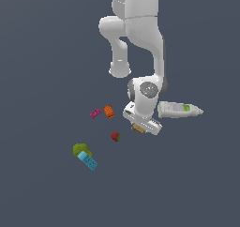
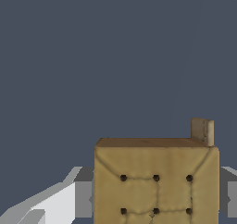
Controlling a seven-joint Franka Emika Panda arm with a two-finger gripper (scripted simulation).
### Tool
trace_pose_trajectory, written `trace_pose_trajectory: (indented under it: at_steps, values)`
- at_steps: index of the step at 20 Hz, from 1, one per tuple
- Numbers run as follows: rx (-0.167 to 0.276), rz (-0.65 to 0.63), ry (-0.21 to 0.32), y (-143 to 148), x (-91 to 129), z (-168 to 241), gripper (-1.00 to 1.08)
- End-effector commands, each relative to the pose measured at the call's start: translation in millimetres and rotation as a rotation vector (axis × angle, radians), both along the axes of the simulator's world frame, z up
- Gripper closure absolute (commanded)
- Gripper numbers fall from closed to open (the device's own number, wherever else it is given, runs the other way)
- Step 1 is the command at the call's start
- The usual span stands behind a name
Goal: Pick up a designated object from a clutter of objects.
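The white jointed Franka arm (image 1: 140,43) bends down over the dark grey floor (image 1: 42,57), its wrist low in the clutter. Landmark: the large white tube-like bottle with a green-and-grey label (image 1: 179,109), lying on its side just beside the wrist, toward the exterior view's right.

The gripper (image 1: 140,126) sits next to the bottle's blunt end. In the exterior view only a sliver of the flat tan-brown cracker-like square block (image 1: 138,128) shows beneath the hand. The wrist view alone shows it close: the block (image 2: 156,183), with dark dots and stitched-looking seams on its face, fills the space between the grey fingers (image 2: 83,200), one at each side edge. The fingers stand narrowed to the block's width and appear to touch it; whether it is off the floor cannot be told.

Further from the bottle, seen in the exterior view, lie a green lump (image 1: 80,149) touching a light-blue bar (image 1: 88,161), an orange block (image 1: 108,111), a magenta brick (image 1: 95,113), and a red strawberry-like piece (image 1: 116,136).
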State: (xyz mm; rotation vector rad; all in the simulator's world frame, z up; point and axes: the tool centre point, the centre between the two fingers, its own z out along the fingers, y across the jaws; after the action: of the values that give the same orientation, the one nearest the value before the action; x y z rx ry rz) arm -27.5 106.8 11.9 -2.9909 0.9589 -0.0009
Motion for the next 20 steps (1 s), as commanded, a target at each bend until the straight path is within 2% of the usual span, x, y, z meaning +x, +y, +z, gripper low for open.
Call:
trace_pose_trajectory:
  at_steps: [1,10,20]
  values:
    - [0.0,0.0,0.0,-2,0,2,1.08]
    - [0.0,0.0,0.0,-31,-2,30,1.08]
    - [0.001,0.0,0.0,-104,-8,104,1.08]
